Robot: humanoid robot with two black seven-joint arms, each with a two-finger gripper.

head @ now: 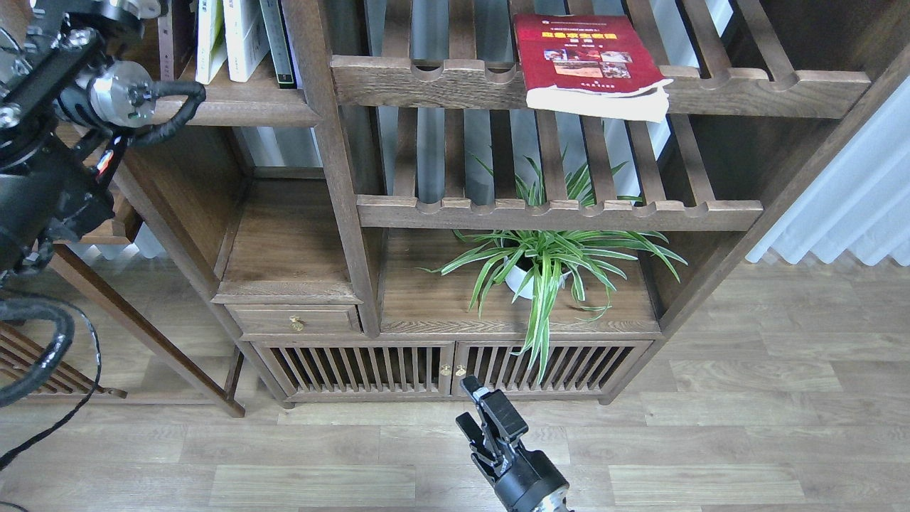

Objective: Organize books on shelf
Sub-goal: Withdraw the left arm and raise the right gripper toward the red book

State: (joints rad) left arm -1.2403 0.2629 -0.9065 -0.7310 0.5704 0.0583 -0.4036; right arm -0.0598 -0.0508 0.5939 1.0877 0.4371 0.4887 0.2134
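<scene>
A red book [586,53] with a yellow title and photos lies flat on the upper slatted rack, its near edge hanging over the scalloped front rail. At the top left, the shelf [234,107] holds a dark maroon book [168,39] standing upright beside several pale-spined books [234,35]. My left arm [106,92] rises in front of that shelf's left end, and its far end runs off the top edge, so its gripper is out of view. My right gripper [470,411] hovers low over the floor in front of the cabinet doors, open and empty.
A lower slatted rack [554,212] spans the middle. Beneath it a spider plant in a white pot [540,267] stands on the cabinet top. Below are a small drawer [295,320] and slatted doors [448,370]. A white curtain [846,213] hangs at the right.
</scene>
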